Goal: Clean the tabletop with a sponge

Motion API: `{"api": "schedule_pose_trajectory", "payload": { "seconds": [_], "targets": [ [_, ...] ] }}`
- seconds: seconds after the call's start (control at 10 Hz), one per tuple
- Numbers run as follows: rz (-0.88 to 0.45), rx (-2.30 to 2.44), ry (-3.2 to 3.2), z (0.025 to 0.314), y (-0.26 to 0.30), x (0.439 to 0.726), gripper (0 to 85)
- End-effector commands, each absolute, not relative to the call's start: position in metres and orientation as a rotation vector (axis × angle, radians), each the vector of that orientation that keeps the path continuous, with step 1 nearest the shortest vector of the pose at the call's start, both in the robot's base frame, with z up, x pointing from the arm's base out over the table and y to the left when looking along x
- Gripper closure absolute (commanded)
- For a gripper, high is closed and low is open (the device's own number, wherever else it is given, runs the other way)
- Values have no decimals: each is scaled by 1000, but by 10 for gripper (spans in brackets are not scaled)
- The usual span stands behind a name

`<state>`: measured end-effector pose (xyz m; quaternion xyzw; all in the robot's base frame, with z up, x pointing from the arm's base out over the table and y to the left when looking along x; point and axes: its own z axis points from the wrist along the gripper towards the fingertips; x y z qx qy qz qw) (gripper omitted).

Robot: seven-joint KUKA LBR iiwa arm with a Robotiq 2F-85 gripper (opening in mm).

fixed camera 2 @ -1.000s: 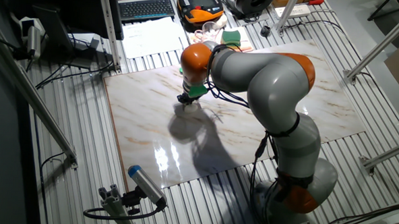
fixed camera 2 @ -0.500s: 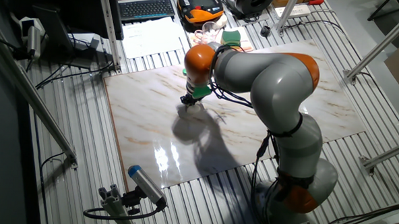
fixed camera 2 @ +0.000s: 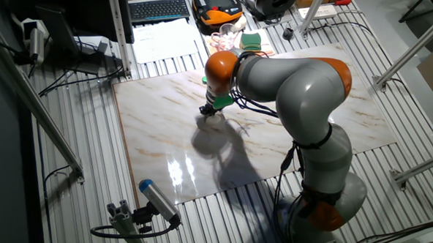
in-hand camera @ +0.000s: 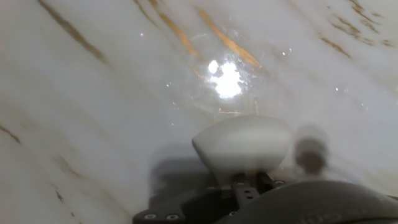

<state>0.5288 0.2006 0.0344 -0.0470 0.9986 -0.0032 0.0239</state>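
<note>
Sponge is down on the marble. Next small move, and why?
Probably keep pressing and slide the sponge to the right across the tabletop. The tool holds it against the slab near the upper middle, and a wide stretch of marble lies to the right of it. Whether that stretch is dirty cannot be told.

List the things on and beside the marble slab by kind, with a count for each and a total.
Marble tabletop: 1
Cream-white sponge, held in the tool and pressed to the slab: 1
Green-and-yellow sponge, off the slab on the ribbed metal: 1
Keyboard: 1
Paper sheet: 1
Orange handheld pendant: 1
Total: 6
</note>
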Motion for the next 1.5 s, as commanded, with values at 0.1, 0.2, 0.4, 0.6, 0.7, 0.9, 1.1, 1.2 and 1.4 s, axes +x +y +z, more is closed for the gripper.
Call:
{"api": "schedule_pose_trajectory", "payload": {
  "seconds": [0.1,0.2,0.4,0.6,0.7,0.9,1.1,1.2,1.4],
  "targets": [
    [-15,-150,3088,38,194,522,850],
    [-18,-152,3086,38,191,519,850],
    [-26,-163,3075,35,184,514,850],
    [-30,-170,3072,33,180,510,850],
    [-30,-172,3072,32,177,508,850],
    [-37,-181,3073,34,169,503,850],
    [-36,-187,3082,39,164,499,850],
    [-40,-187,3082,40,162,499,850],
    [-45,-189,3079,38,159,503,850]
  ]
}}
